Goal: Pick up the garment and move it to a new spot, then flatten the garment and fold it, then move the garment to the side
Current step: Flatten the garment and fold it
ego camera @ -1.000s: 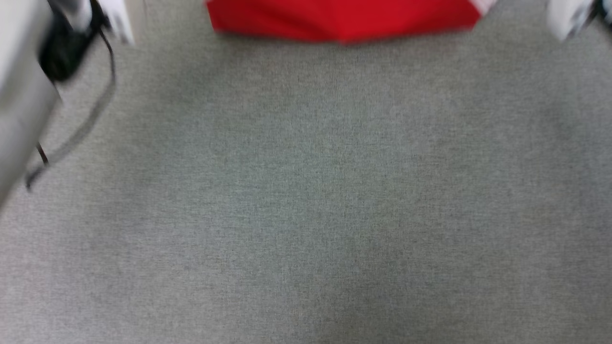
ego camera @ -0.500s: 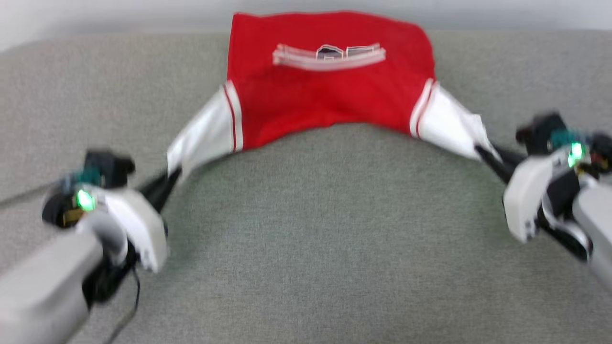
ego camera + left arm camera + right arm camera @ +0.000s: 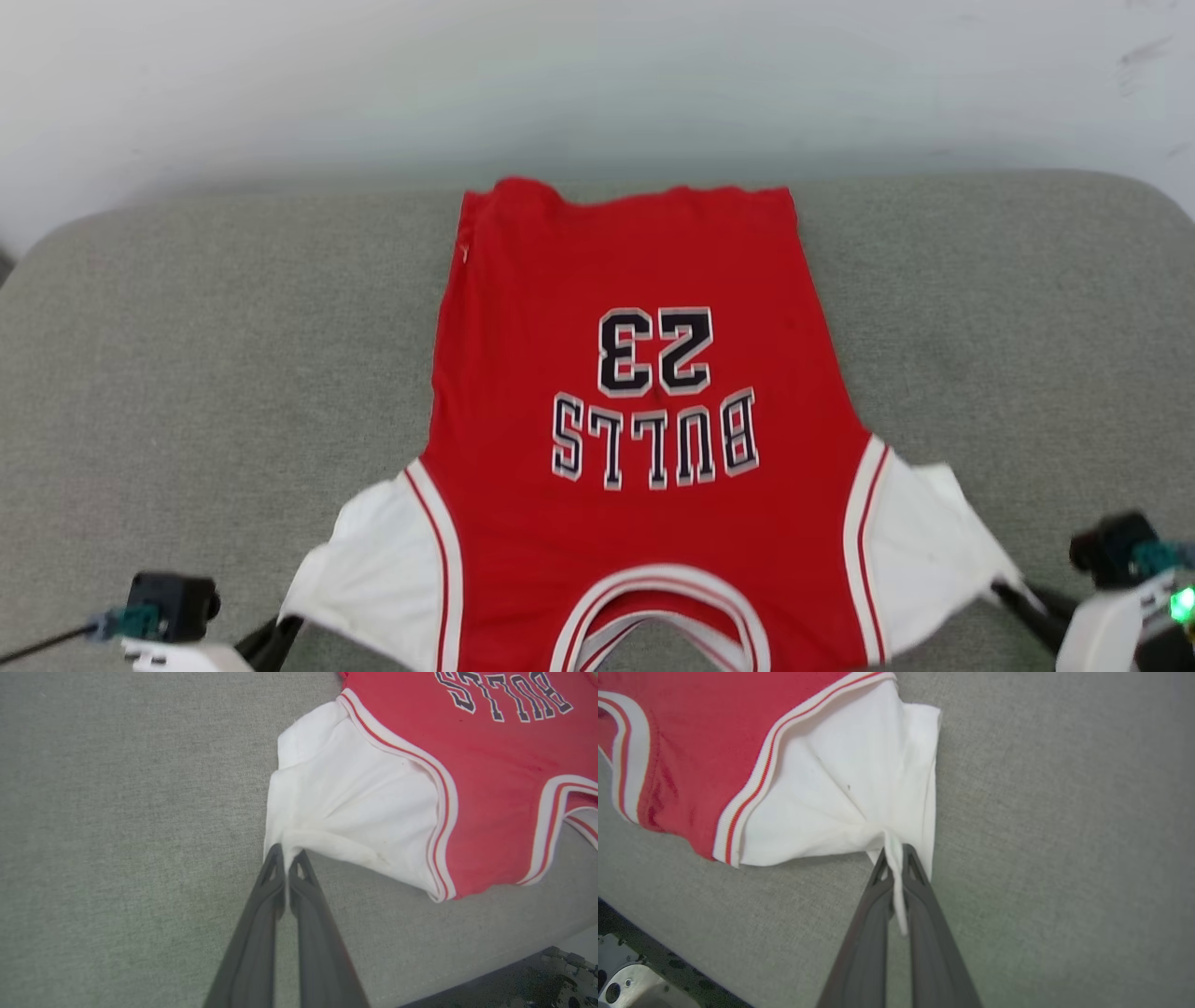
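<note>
One red sports jersey lies flat on the grey fabric cushion, collar at its near edge; the wrist views show two pincers, left gripper and right gripper, each pinching a white sleeve tip, and the head view shows the number 23.

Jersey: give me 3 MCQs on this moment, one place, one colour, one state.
1. Where does the left end effector grip the jersey? A) hem B) white sleeve C) collar
2. What colour is the number 23? A) black, white outline B) blue C) gold
3. How does the jersey lie on the grey fabric surface? A) heaped B) folded in half C) spread out, lettering up

1 B: the left wrist view shows its fingers pinched on the sleeve's edge.
2 A: dark digits edged white on red.
3 C: the head view shows the body laid open, the right end effector holding the other sleeve.
</note>
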Robot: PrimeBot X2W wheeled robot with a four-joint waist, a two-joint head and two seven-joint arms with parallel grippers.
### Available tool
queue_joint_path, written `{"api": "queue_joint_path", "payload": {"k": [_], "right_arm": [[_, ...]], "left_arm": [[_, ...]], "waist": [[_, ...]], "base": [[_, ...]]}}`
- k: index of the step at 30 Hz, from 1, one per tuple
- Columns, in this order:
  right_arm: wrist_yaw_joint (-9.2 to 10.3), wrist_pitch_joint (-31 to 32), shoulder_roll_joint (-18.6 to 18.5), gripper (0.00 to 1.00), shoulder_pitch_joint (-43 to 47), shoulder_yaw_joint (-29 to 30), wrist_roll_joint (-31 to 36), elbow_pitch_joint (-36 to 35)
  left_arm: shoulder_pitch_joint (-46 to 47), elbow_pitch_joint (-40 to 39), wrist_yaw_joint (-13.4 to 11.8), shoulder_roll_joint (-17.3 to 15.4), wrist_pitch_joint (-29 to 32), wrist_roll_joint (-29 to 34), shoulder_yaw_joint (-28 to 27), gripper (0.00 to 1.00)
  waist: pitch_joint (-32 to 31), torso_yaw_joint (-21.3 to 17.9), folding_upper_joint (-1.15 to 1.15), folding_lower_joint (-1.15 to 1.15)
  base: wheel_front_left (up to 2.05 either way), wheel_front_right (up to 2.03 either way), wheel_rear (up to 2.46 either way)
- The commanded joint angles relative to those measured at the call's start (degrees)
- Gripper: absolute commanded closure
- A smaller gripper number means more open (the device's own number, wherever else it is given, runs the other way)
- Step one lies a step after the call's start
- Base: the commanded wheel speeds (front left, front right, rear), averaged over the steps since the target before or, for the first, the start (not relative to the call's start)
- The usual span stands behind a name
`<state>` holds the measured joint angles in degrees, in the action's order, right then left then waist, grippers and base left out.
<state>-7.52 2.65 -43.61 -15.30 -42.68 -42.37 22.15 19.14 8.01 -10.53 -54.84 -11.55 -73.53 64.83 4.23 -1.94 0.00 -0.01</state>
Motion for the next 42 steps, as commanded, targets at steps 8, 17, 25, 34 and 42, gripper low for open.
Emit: {"api": "queue_joint_path", "payload": {"k": [8, 17, 25, 34, 42], "right_arm": [[0.08, 5.2, -0.9, 1.00, 16.3, 8.7, 1.6, -7.3], [0.06, 12.0, 2.5, 0.00, 20.6, 20.9, 3.6, -15.8], [0.05, 16.4, 1.9, 0.00, 10.3, 36.5, 6.3, -28.0], [0.05, 30.3, -1.6, 0.00, -14.8, 38.7, 4.6, -29.3], [0.05, 60.5, -4.4, 0.00, -37.4, 27.5, 0.8, -20.5]], "left_arm": [[-8.8, -5.8, -4.5, -3.4, -1.9, -2.4, 0.9, 1.00], [-7.5, -9.4, -6.2, -2.9, -2.5, -0.7, 0.1, 1.00], [-3.9, -12.0, -7.8, -2.7, -2.9, 3.9, -0.9, 1.00], [2.4, -15.2, -9.2, -1.6, -2.6, 9.9, -1.8, 1.00], [7.1, -18.7, -10.0, 0.1, -2.8, 14.2, -2.9, 1.00]], "waist": [[-1.9, -0.4, 0.00, 0.01], [0.0, 0.6, 0.00, 0.01], [4.7, 2.2, 0.00, 0.01], [14.4, 7.5, 0.00, 0.01], [23.7, 13.0, 0.00, 0.01]], "base": [[0.00, 0.00, 0.00], [0.00, 0.00, 0.00], [0.00, 0.00, 0.00], [0.00, 0.00, 0.00], [0.00, 0.00, 0.00]]}}
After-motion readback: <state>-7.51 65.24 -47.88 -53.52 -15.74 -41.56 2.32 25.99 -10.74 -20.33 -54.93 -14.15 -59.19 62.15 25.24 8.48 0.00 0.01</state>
